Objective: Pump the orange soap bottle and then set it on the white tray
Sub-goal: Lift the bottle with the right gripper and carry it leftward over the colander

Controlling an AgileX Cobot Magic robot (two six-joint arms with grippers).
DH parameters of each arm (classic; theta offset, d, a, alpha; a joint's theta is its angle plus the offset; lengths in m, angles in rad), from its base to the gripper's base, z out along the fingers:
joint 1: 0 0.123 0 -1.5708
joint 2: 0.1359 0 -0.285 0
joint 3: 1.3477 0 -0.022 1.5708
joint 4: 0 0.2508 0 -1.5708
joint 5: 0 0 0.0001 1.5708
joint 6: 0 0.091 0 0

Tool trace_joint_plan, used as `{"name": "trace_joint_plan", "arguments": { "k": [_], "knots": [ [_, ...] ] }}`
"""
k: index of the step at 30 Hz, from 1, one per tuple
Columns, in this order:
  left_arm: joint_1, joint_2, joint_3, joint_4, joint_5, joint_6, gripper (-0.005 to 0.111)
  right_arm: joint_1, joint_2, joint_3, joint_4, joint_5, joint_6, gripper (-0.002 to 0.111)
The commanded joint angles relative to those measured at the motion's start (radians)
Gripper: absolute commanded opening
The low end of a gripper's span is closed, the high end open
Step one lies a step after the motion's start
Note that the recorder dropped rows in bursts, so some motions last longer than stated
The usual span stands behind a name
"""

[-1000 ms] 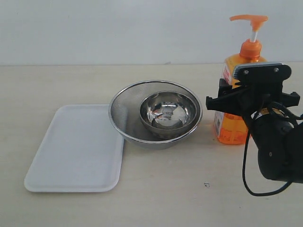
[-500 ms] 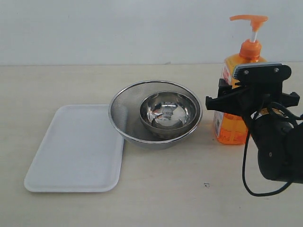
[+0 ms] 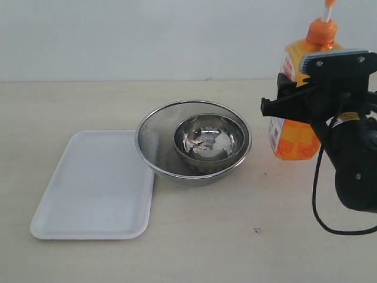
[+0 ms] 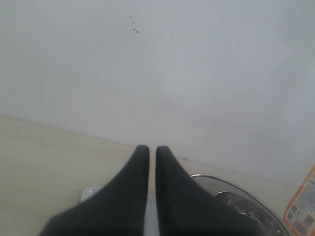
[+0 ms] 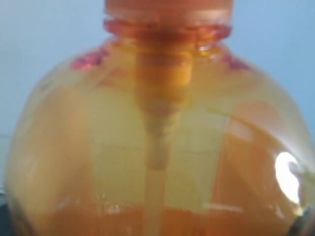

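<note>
The orange soap bottle hangs a little above the table at the right, held upright, with its pump head cut off by the top of the exterior view. My right gripper is shut on the bottle's body just below the shoulder. In the right wrist view the translucent bottle fills the picture and hides the fingers. The white tray lies flat at the left. My left gripper is shut on nothing, out of the exterior view, with a tray corner below it.
A steel mesh bowl with a smaller shiny steel bowl inside it stands between the tray and the bottle, touching the tray's right rim. A pale wall runs along the table's far edge.
My right gripper has lifted the orange soap bottle off the table. Tray and bowls have not moved.
</note>
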Motion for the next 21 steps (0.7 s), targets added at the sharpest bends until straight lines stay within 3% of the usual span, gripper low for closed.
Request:
{"name": "trace_joint_plan", "arguments": {
  "k": [1,21],
  "knots": [
    [-0.003,-0.002,0.005,-0.007,0.011,-0.006,0.005,0.001,-0.098,-0.005,-0.02,-0.054,-0.037,0.0],
    [-0.003,-0.002,0.005,-0.007,0.011,-0.006,0.005,0.001,-0.29,-0.007,-0.2,0.081,0.039,0.0]
  ]
}}
